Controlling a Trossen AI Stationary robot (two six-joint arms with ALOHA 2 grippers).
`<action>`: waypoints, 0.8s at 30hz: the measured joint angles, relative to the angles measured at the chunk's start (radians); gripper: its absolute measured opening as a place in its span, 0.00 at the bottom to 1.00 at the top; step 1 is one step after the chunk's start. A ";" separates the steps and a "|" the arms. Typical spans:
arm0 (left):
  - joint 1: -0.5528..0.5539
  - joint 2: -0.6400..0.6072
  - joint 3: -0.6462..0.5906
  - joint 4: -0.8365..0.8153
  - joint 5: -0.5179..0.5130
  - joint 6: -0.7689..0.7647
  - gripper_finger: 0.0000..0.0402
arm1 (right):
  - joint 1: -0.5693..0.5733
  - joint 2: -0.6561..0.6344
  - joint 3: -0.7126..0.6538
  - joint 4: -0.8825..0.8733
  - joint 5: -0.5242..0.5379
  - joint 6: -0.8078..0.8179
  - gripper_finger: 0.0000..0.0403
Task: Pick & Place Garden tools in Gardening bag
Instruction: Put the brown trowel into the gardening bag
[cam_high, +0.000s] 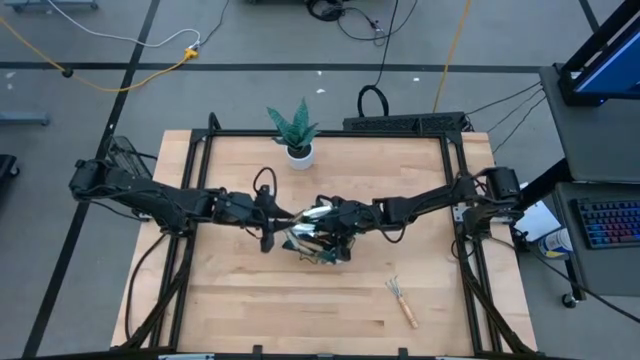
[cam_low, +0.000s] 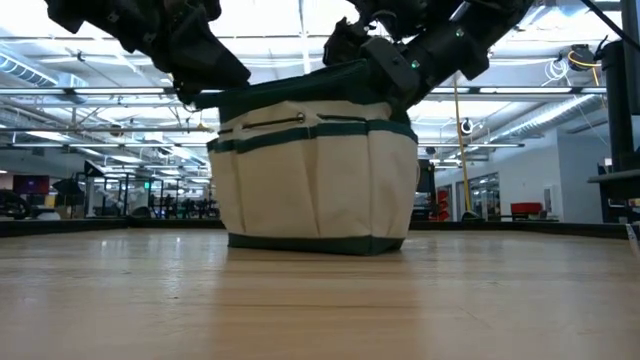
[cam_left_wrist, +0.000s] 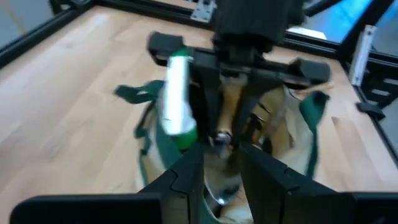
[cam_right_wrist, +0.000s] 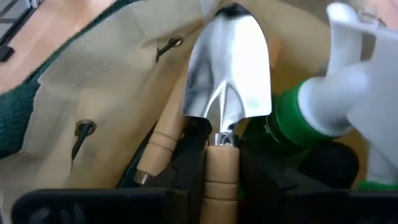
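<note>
The left gripper (cam_high: 272, 218) hangs at the bag's (cam_low: 315, 180) left rim; its fingers are only slightly open. Over the bag's mouth, the right gripper (cam_right_wrist: 219, 163) pinches a trowel (cam_right_wrist: 227, 74) by its wooden handle, blade pointing into the bag beside the spray bottle (cam_right_wrist: 323, 106). Only the high view shows a hand rake (cam_high: 401, 299) lying right of the bag, nearer the right arm.

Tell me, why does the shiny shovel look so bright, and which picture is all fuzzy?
Right wrist view: the trowel blade mirrors the lights, so it glares white. Left wrist view: fuzzy all over, the spray bottle and bag smeared. Low view: the arms look black against bright ceiling lamps. High view: even light, only soft shadows on the table.
</note>
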 joint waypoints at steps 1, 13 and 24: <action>0.000 0.011 0.000 0.014 0.012 0.007 0.25 | 0.000 -0.009 -0.002 -0.004 -0.001 0.000 0.21; 0.011 0.224 0.028 0.198 0.118 0.097 0.25 | 0.000 -0.021 0.000 -0.015 0.001 0.027 0.23; 0.050 0.282 0.108 0.041 0.085 0.096 0.25 | 0.014 -0.023 0.001 -0.037 0.008 -0.008 0.23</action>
